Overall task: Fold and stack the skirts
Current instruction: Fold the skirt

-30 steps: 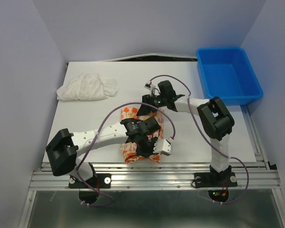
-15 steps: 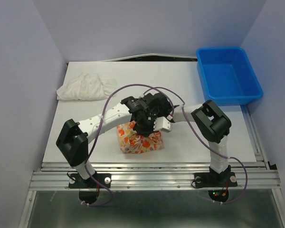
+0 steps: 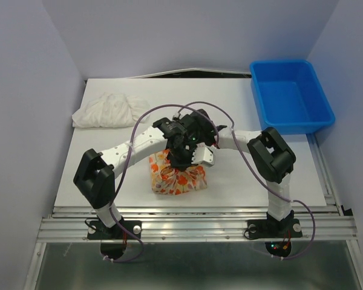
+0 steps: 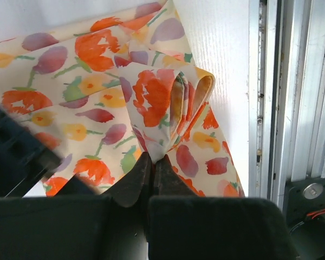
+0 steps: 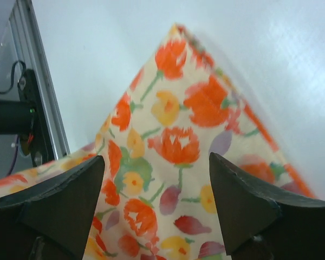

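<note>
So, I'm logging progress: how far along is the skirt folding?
Done: the floral skirt is doubled into a small bundle. In hand: the left gripper pinches its fold, the right gripper open above. Left: the white skirt lies crumpled, unstacked.

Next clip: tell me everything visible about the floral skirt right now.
The floral skirt is thin cream cloth printed with orange, red, yellow and purple flowers. It lies bunched and partly folded on the white table near its front edge. The left gripper has its jaws shut on a pinched fold; the right gripper hangs open over it.
</note>
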Robot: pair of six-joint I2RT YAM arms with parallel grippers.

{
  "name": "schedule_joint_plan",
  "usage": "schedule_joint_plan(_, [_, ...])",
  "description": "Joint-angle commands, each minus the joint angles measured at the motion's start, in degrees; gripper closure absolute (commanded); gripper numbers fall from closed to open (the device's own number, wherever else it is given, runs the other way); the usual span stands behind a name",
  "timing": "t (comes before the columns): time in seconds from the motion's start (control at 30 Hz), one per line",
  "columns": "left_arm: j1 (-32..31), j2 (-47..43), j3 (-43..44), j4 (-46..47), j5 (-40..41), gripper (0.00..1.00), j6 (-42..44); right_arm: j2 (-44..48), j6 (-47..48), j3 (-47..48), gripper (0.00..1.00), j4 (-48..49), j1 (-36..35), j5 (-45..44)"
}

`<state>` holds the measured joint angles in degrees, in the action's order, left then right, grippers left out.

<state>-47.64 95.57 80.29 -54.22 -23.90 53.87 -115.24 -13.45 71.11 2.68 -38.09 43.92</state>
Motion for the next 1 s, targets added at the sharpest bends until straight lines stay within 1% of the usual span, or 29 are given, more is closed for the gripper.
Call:
schedule_joint_plan(0.0, [-0.3,-2.6,0.2,-3.0,-3.4,1.00,1.2,-0.7,2.6,10.4,0.16,-2.5,1.5,-3.5])
schedule_joint_plan(0.03, [-0.3,-2.8,-0.3,-3.3,-3.7,1.00,1.3,-1.6,2.6,12.5,0.15,-2.5,2.3,-3.8])
schedule_joint_plan(0.07, [-0.3,-3.1,-0.5,-3.4,-3.9,1.00,1.4,-1.9,2.3,13.4,0.11,-2.5,3.0,-3.9])
schedule_joint_plan(0.17, [-0.3,-3.7,-1.0,-3.4,-3.9,1.00,1.3,-3.1,2.6,15.5,0.06,-2.5,4.4,-4.3])
schedule_joint_plan(0.27, [-0.3,-3.8,-1.1,-3.6,-3.8,1.00,1.6,-4.3,5.8,16.3,0.05,-4.4,5.5,-6.2])
schedule_joint_plan(0.37, [-0.3,-3.3,-0.3,-4.6,-4.0,1.00,2.5,-6.8,10.6,17.7,0.07,-8.0,6.5,-7.4])
schedule_joint_plan(0.47, [-0.2,-2.6,1.4,-5.6,-4.2,1.00,2.7,-8.6,12.7,17.2,0.09,-9.4,6.5,-8.4])
schedule_joint_plan(0.5, [-0.2,-2.4,1.9,-5.7,-4.1,1.00,2.8,-8.8,14.4,15.5,0.10,-9.0,6.5,-8.1])
schedule_joint_plan(0.57, [-0.2,-2.2,3.1,-5.3,-3.2,1.00,2.6,-9.0,14.0,13.6,0.14,-7.9,6.5,-6.8])
schedule_joint_plan(0.63, [0.3,-1.8,4.0,-5.4,-2.4,1.00,3.4,-8.9,13.6,11.9,0.24,-6.5,6.5,-4.3])
schedule_joint_plan(0.67, [0.7,-1.3,4.8,-5.4,-1.8,1.00,3.9,-8.9,13.5,10.8,0.31,-6.4,6.5,-3.4])
schedule_joint_plan(0.7, [1.1,-0.9,5.2,-5.5,-1.3,1.00,4.3,-8.9,11.9,10.4,0.35,-6.5,6.5,-2.6])
schedule_joint_plan(0.8, [3.1,0.7,7.4,-5.1,-0.2,1.00,5.9,-8.3,11.3,8.3,0.42,-6.1,6.5,1.0])
schedule_joint_plan(0.83, [3.5,1.1,7.9,-4.9,0.3,1.00,6.2,-8.1,10.8,7.6,0.43,-5.8,6.5,1.9])
schedule_joint_plan(0.97, [5.4,3.6,10.3,-4.1,1.5,1.00,8.2,-6.7,10.6,5.4,0.43,-4.5,6.5,4.5])
